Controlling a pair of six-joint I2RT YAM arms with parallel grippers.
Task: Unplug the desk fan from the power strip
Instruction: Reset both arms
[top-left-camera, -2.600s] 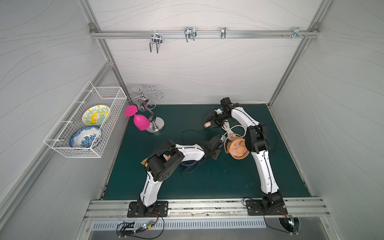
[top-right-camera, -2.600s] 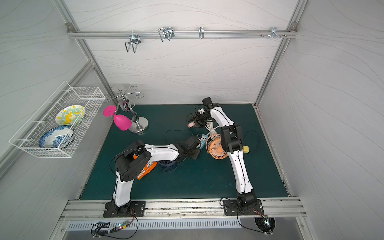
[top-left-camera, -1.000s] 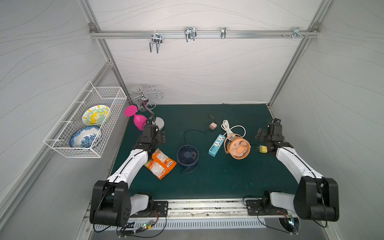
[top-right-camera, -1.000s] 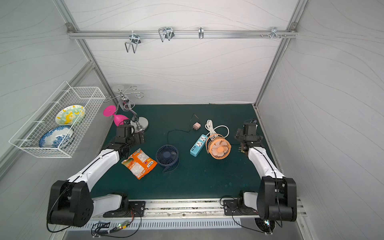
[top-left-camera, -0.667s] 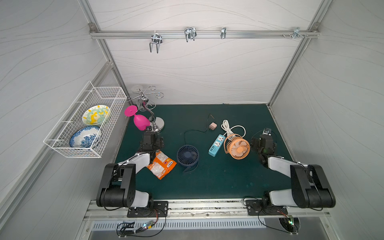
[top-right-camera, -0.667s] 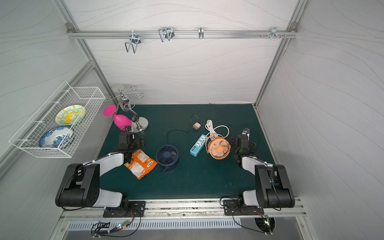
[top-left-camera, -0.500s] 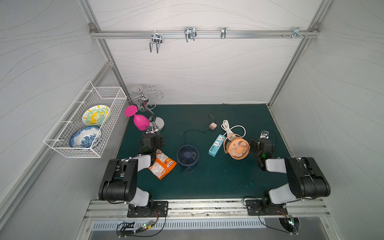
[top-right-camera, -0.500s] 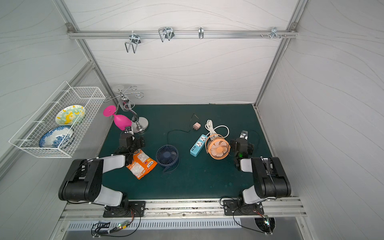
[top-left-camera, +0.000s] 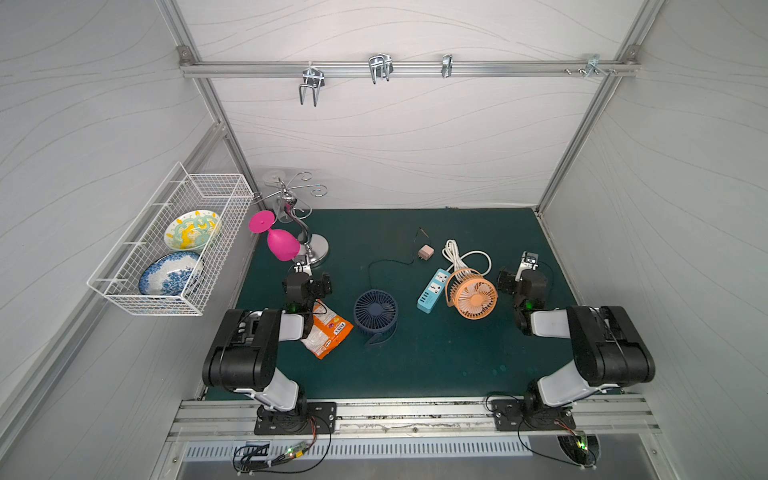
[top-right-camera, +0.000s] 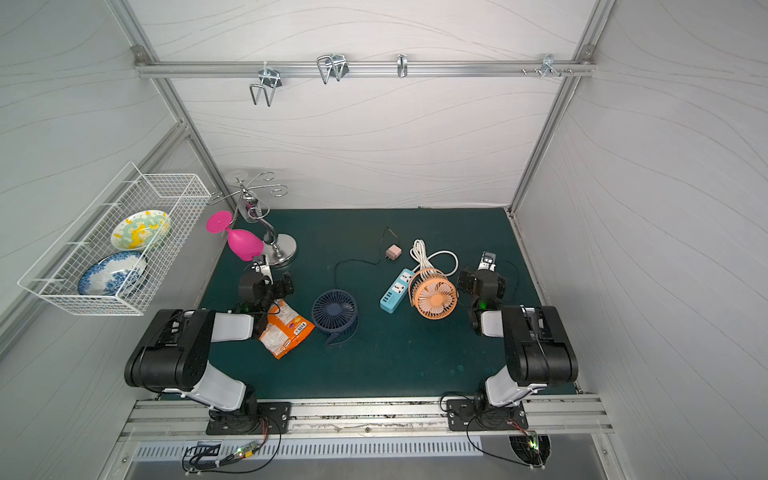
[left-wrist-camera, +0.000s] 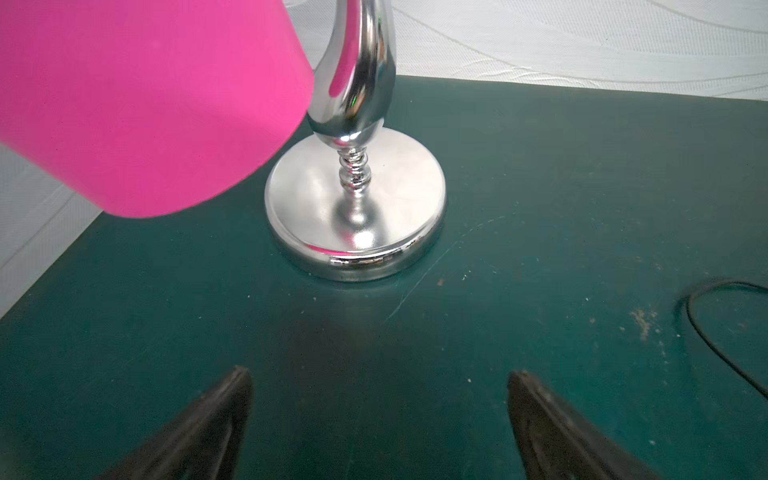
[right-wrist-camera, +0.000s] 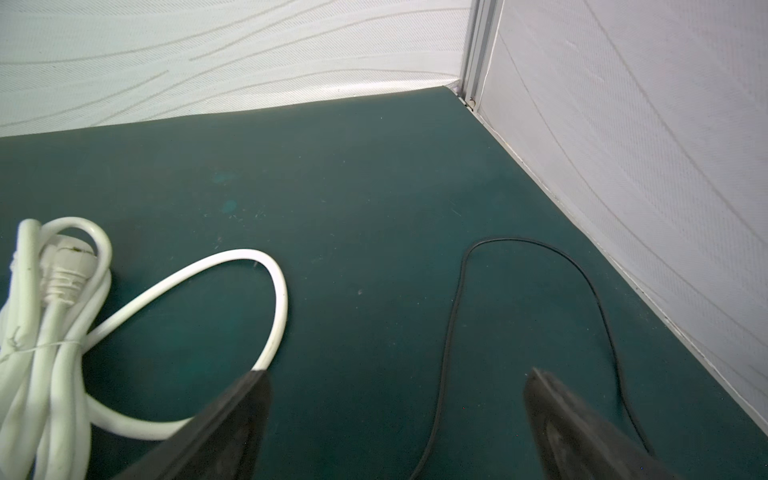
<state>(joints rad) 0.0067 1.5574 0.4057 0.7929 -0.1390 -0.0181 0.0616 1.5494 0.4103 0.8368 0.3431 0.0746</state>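
We locate the short light-blue rectangular power strip (top-left-camera: 433, 289) near the middle of the dark green table mat (top-left-camera: 436, 357), lying diagonally; both top views show its white socket faces with nothing plugged into them. Its thick white cord (top-left-camera: 461, 257) is coiled just behind it, and the right wrist view shows the same bundle (right-wrist-camera: 58, 316) with 1 loop spread over the mat.

The round orange plastic desk fan (top-left-camera: 473, 297) rests just beside the strip, on its right. The round navy-blue desk fan (top-left-camera: 376, 311) sits to the left, apart from the strip. A thin black cable (top-left-camera: 384, 266) runs from behind the navy fan to a small pink cube-shaped adapter (top-left-camera: 426, 252), which lies on the mat apart from the strip.

The right gripper (right-wrist-camera: 395, 424) rests low over the mat beside the orange fan, jaws spread wide and empty. The left gripper (left-wrist-camera: 378, 419) is likewise spread and empty, facing the round base of a chrome stemware stand (left-wrist-camera: 355, 212), from which a pink plastic goblet (top-left-camera: 279, 241) hangs. An orange foil snack bag (top-left-camera: 328, 328) lies partly under the left arm. A white wire basket (top-left-camera: 166, 253) on the left wall holds 2 patterned bowls.
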